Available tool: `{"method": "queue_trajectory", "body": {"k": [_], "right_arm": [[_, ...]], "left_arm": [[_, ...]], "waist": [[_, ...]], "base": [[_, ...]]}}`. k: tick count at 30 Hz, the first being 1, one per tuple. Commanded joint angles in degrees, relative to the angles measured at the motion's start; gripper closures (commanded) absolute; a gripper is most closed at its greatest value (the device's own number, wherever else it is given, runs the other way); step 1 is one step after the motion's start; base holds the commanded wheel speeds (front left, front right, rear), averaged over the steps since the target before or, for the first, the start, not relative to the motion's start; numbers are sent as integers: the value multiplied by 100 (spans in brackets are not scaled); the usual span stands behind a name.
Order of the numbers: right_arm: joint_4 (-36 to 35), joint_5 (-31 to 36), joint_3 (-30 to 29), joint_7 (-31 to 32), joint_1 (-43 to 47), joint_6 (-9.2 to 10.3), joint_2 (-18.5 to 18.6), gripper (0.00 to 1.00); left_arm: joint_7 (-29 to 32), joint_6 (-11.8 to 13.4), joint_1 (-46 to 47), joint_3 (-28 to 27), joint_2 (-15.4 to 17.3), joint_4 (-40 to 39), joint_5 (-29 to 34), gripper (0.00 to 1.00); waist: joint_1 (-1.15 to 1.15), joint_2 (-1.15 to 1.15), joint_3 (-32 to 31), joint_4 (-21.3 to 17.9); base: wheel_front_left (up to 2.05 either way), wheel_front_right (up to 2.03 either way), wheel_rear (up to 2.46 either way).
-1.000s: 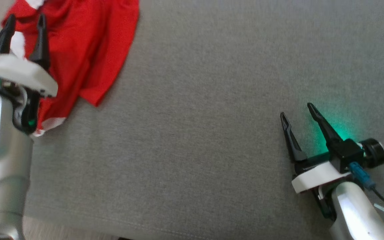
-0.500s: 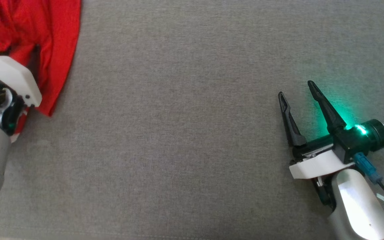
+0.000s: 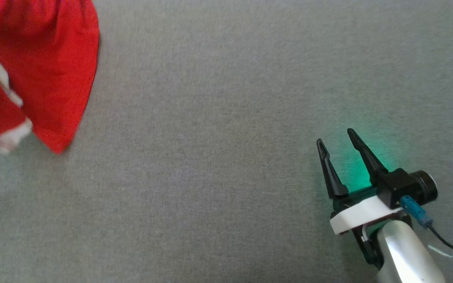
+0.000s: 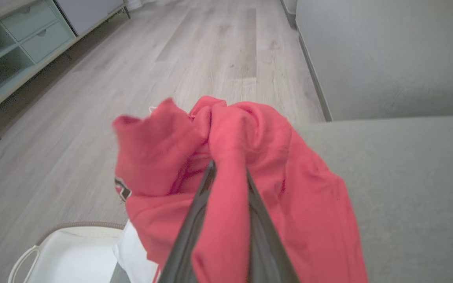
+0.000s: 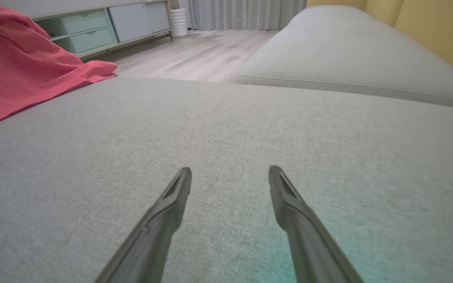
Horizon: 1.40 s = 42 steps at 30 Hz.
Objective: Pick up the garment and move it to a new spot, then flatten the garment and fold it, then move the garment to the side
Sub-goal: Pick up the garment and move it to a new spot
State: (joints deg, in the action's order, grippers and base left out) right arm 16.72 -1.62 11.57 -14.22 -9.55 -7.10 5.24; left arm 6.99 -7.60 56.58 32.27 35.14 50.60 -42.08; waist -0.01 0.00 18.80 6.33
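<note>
Grey woven fabric cushion (image 3: 226,118) spans the head view, w/ a green glow (image 3: 354,173) on it at lower right. 2nd grey cushion (image 5: 340,51), seamed along its edge, sits beyond & higher in right wrist view; yellow wall (image 5: 431,27) behind it. Pale wood-plank floor (image 4: 210,51) alongside. Low cabinet (image 5: 92,31) on thin legs, pale green drawers & open shelves. Grey curtain (image 5: 246,13) at back, white ribbed cylinder (image 5: 178,21) just beside it. White basket (image 4: 65,255) w/ handle on floor. Light soft, even.

Soft, even daylight all round
A green glow is thrown on the couch (image 3: 226,118) beside the right gripper (image 3: 335,135); the garment (image 3: 53,70) is smeared by motion blur.
</note>
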Motion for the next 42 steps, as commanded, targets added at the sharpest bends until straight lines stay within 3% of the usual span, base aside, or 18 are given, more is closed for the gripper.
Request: {"method": "queue_trajectory", "body": {"k": [1,5,9,17,21,25,28,33,40,41,42], "right_arm": [[-176,-69,152,-74,36,-39,-83,0],[-202,-217,147,-76,97,-39,-145,0],[-230,-329,134,-76,201,-39,-190,0],[-328,-467,205,-77,225,-39,-229,0],[-420,-643,290,-77,174,-39,-233,0],[-532,-867,335,-77,110,-39,-234,0],[-603,-1023,379,-77,83,-39,-235,0],[-649,-1185,412,-77,54,-39,-235,0],[-679,-1324,421,-77,24,-39,-235,0],[-681,-1324,406,-77,38,-39,-235,0],[-679,-1314,381,-77,60,-39,-235,0]], "left_arm": [[-101,11,416,-138,448,-302,-49,100],[-66,11,540,77,592,-1166,-242,100],[220,11,342,288,608,-2512,-797,100],[788,107,-444,327,723,-5198,-1951,100],[998,330,-648,373,629,-6207,-2286,100],[1202,519,-829,608,331,-6776,-2576,100],[1313,643,-1025,906,61,-6725,-2666,100],[1210,819,-1265,1346,-269,-5874,-2309,100],[435,916,-1608,1917,-809,-3805,-1455,100],[275,944,-1663,1898,-897,-3628,-1438,91],[132,966,-1712,1881,-968,-3495,-1422,57]], "waist": [[1,0,-341,-167],[1,0,-684,-324],[1,0,-966,-529],[1,0,-1001,-1156],[1,0,-862,-1562],[1,0,-687,-1972],[1,0,-547,-2259],[1,0,-389,-2549],[1,0,-293,-2812],[1,0,-308,-2811],[1,0,-331,-2793]], "base": [[0,0,0],[0,0,0],[0,0,0],[0,0,0],[0,0,0],[0,0,0],[0,0,0],[0,0,0],[0,0,0],[0,0,0],[0,0,0]]}}
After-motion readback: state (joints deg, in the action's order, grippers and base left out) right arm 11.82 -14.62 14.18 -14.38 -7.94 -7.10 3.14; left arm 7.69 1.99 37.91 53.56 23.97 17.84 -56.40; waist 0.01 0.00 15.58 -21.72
